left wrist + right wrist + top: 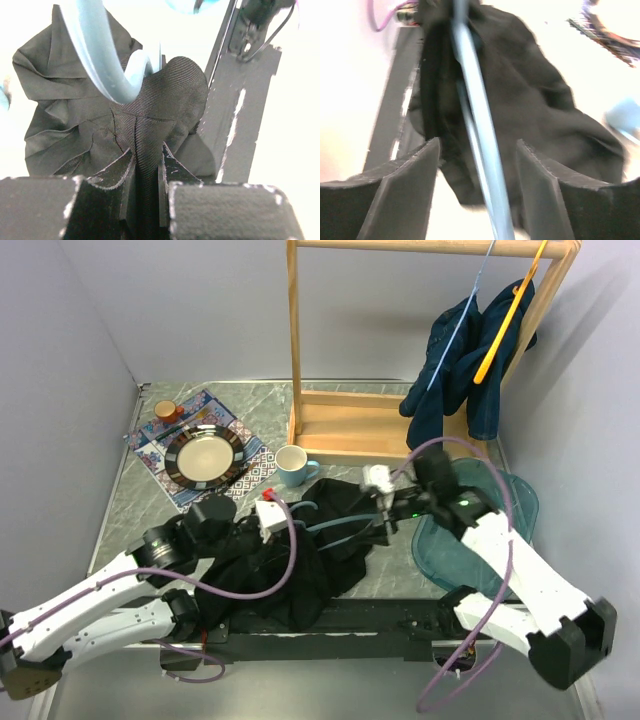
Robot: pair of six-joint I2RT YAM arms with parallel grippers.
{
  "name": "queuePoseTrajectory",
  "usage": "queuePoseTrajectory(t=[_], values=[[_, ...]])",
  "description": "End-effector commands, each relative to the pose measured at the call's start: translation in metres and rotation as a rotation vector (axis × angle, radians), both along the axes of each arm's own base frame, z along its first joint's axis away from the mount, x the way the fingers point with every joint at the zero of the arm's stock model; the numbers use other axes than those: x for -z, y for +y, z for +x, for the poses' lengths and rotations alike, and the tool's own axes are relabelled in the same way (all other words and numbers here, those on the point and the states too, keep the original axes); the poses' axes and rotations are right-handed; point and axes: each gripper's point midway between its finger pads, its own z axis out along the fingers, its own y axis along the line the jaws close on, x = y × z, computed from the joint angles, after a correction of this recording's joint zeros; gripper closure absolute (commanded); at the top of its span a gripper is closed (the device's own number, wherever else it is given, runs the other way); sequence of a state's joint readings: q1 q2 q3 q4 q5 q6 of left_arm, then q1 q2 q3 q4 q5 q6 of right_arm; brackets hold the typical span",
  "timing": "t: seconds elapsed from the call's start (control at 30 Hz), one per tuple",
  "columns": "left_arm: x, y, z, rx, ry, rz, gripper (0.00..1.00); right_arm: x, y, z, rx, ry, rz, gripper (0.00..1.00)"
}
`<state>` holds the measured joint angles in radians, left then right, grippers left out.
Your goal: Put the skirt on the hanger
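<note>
1. Grey marbled table [128,512] between plain grey walls; both my arms reach in from its near edge.
2. Nearest me, the black skirt [310,570] lies in a heap at the near middle, between the arms.
3. My left gripper [147,160] is clenched on a raised fold of the skirt, the cloth pinched between its pads.
4. A pale blue hanger [100,60] lies on the skirt, its curved end just beyond that fold.
5. My right gripper [477,145] is released, one finger on each side of the hanger's rod. That view is blurred, so I cannot tell whether they touch it.
6. A teal tray [505,495] sits under the right arm.
7. Just past the skirt stands a mug [291,465]. Further left, a plate [204,456] rests on a patterned mat [150,445].
8. At the back stands a wooden rack [293,320], with a blue garment [455,360] hanging from its rail.
</note>
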<state>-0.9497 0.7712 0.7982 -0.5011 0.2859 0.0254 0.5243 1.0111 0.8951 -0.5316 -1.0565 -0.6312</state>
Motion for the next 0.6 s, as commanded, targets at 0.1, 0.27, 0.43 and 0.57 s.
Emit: queuePoseTrajectory(t=[0.1, 0.27, 0.43, 0.57], values=[[-0.023, 0.003, 0.012, -0.197, 0.090, -0.147, 0.99, -0.050, -0.049, -0.007, 0.104, -0.159, 0.004, 0.23], [-0.045, 0.009, 0.016, -0.270, 0.105, -0.218, 0.99, -0.022, -0.057, -0.031, 0.004, -0.203, -0.029, 0.23], [-0.064, 0.005, 0.016, -0.308, 0.161, -0.314, 0.99, 0.035, -0.055, -0.051, -0.102, -0.145, -0.026, 0.11], [-0.078, 0.002, 0.015, -0.311, 0.185, -0.381, 0.99, 0.054, -0.036, 0.000, 0.102, -0.139, -0.050, 0.11]])
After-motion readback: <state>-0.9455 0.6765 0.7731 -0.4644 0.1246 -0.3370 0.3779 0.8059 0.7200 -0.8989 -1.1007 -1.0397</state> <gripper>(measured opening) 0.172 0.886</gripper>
